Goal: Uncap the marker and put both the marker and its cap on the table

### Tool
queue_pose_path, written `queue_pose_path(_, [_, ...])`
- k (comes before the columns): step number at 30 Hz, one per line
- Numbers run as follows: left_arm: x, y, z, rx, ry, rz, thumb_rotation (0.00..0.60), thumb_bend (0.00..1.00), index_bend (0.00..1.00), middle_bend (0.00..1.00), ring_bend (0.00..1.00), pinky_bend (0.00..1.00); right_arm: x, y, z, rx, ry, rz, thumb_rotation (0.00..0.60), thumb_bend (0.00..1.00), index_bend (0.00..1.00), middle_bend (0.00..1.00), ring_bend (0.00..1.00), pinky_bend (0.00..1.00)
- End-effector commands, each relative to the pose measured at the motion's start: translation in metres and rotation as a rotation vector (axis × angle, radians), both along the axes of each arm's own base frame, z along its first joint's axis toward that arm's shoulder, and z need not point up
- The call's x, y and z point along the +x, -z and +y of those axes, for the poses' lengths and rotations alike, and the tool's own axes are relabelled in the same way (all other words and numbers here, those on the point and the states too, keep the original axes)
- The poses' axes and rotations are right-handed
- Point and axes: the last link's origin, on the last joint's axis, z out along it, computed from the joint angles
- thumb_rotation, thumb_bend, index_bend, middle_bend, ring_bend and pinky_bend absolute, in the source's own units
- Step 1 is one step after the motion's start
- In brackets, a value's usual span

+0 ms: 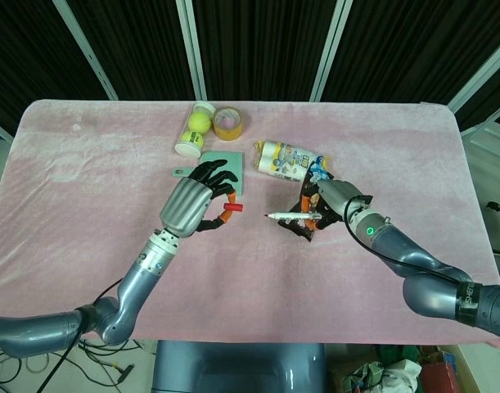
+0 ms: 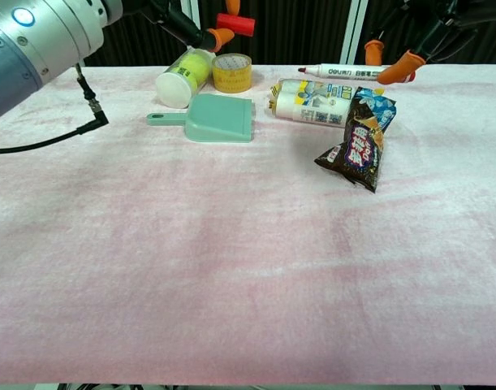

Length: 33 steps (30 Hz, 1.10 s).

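Head view: left hand (image 1: pixel 190 205) pinches the red cap (image 1: pixel 232 208) in its fingertips, held above the pink table (image 1: pixel 86 196) w/ the teal scoop (image 1: pixel 233 168) just behind it. Right hand (image 1: pixel 330 202) grips the white marker (image 1: pixel 289 216), uncapped, tip pointing toward the left hand, cap and tip well apart. Marker sits over the dark snack bag (image 1: pixel 308 214).

Chest view: cap (image 2: pixel 235 24) up top in orange-tipped fingers (image 2: pixel 218 37). Marker (image 2: pixel 347 72) held level, dark print on barrel, reads "deli" with Chinese characters. Snack bag (image 2: pixel 358 152) has big white lettering, can't make it out. Yellow tape roll (image 2: pixel 231 73), ball tube (image 2: pixel 183 77), printed blue/yellow pack (image 2: pixel 315 102) behind.
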Motion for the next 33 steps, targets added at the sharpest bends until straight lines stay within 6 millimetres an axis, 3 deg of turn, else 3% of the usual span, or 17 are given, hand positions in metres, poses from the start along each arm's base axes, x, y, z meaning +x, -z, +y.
queue_pose_path(1, [-0.026,-0.012,-0.005,0.013,-0.026,0.024,0.600,0.52,0.62,0.31,0.11,0.17,-0.013,-0.001,0.000,-0.013,0.025,0.009,0.600,0.44,0.85,1.00,1.00,1.00])
queue_pose_path(11, [-0.120,-0.016,-0.009,-0.054,-0.226,-0.009,0.600,0.51,0.61,0.31,0.10,0.16,-0.035,0.012,0.009,-0.003,0.048,0.021,0.600,0.44,0.85,1.00,1.00,1.00])
queue_pose_path(17, [-0.167,0.006,-0.009,-0.190,-0.317,-0.047,0.600,0.51,0.60,0.30,0.09,0.14,-0.042,0.026,0.015,0.010,0.049,0.006,0.600,0.44,0.86,1.00,1.00,1.00])
queue_pose_path(26, [-0.190,0.041,-0.005,-0.257,-0.340,-0.027,0.600,0.50,0.56,0.28,0.08,0.14,-0.045,0.059,0.026,0.028,0.066,-0.056,0.600,0.44,0.86,1.00,1.00,1.00])
queue_pose_path(33, [-0.202,0.054,0.004,-0.227,-0.388,0.013,0.600,0.49,0.52,0.26,0.07,0.14,-0.051,0.084,0.028,0.034,0.080,-0.071,0.600,0.44,0.86,1.00,1.00,1.00])
